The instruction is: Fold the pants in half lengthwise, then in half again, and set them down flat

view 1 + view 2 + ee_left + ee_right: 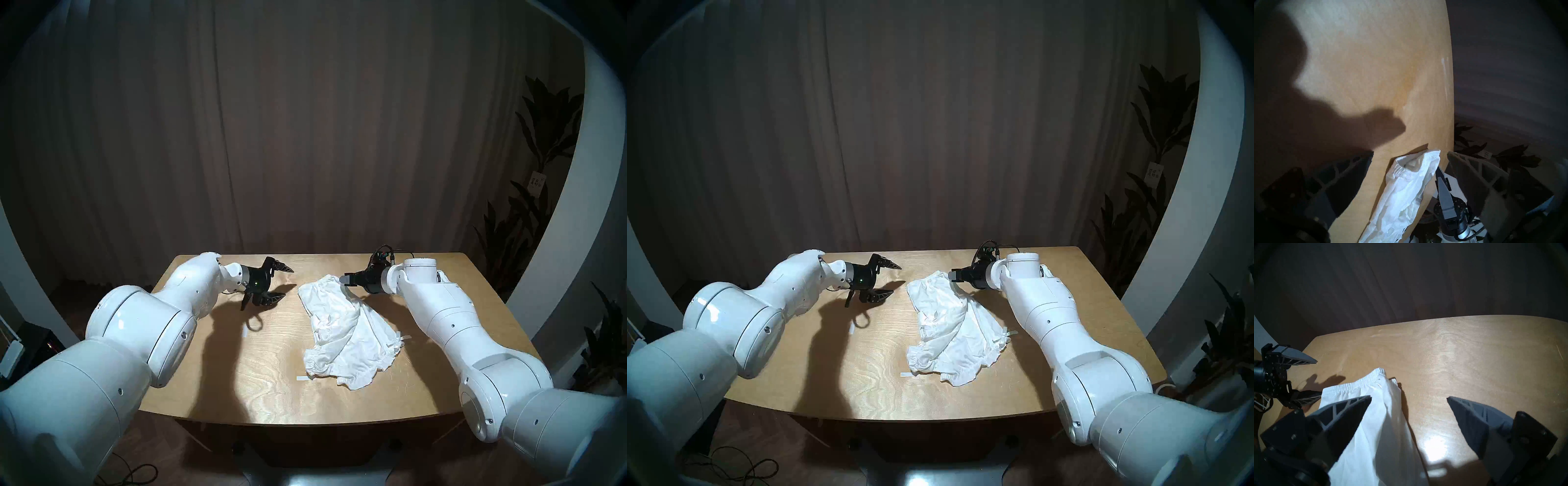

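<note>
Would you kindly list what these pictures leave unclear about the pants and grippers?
- Pants: rumpled folds hide the layering, head views.
- Right gripper: seen end-on in the head views, its spread unclear; the right wrist view shows it open.
- Pants' hems: cut off by the bottom edge in both wrist views.

I face a dark pleated curtain [305,118] that fills the whole wall ahead of me. My light wooden tabletop [271,383] shines under a bright glare near its front edge. A leafy plant [543,142] stands in shadow at the right, beside a curved white wall [556,237]. A black cable [135,473] lies on the brown floor [190,454].
</note>
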Motion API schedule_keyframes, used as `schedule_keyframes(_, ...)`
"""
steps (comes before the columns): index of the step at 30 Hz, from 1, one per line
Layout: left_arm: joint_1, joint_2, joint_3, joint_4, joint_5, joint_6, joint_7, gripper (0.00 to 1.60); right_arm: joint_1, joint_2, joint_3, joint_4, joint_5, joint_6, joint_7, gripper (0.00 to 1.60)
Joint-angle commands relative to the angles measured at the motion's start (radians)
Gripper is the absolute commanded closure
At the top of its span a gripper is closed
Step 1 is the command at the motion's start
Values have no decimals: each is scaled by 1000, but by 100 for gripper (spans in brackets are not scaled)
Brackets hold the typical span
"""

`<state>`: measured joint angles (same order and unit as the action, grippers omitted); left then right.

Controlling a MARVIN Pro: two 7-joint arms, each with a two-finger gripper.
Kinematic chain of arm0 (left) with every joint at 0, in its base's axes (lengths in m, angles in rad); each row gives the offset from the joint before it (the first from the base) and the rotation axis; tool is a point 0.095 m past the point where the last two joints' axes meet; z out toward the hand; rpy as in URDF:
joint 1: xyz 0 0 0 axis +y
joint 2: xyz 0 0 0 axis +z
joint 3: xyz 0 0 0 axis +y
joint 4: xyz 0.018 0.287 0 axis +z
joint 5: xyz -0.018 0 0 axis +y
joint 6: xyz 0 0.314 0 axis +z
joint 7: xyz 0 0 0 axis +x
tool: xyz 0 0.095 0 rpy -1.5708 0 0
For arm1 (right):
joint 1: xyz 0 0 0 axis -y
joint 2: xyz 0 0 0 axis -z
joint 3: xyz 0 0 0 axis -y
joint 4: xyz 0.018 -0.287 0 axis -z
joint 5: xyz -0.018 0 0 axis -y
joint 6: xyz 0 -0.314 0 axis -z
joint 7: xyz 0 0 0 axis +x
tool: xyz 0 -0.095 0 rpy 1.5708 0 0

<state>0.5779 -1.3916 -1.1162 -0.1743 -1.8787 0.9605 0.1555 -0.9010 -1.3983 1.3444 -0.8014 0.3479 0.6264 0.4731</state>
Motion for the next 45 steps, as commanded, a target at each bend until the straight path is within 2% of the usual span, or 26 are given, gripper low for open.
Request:
schedule_keyframes(1,64,-23,-4,-17,-15,-1,-40,9,25,-20,8,15,16,1,15,0)
schedule_keyframes(6,96,-29,-3,-38,-24,-1,-67,8,29,-24,15,36,24,0,23,0)
schedule_keyframes(10,123,-26,0,-55,-32,-1,-87,13,36,-28,20,53,30,0,29,0)
schedule_keyframes(13,142,-23,7,-70,-34,-1,-101,29,42,-33,24,62,34,-2,32,0)
schedule_keyframes(22,190,-3,28,-123,-38,-1,-146,33,61,-51,34,90,47,-3,43,0)
schedule_keyframes(23,195,0,30,-129,-37,-1,-151,39,63,-53,35,93,48,-3,44,0)
schedule_keyframes(31,235,21,52,-186,-28,-1,-193,55,79,-71,41,122,56,-3,47,0)
schedule_keyframes(36,263,34,70,-228,-21,-1,-221,40,88,-81,45,139,61,-4,51,0)
schedule_keyframes(39,280,44,82,-255,-14,-1,-237,18,93,-85,47,151,63,-4,52,0)
schedule_keyframes(43,310,60,102,-292,-5,-1,-257,12,97,-86,52,168,66,-5,54,0)
schedule_keyframes(44,302,64,108,-293,-3,-1,-261,13,98,-85,53,172,67,-5,55,0)
schedule_keyframes(45,325,70,110,-310,-2,-1,-269,19,100,-85,55,176,68,-5,56,0)
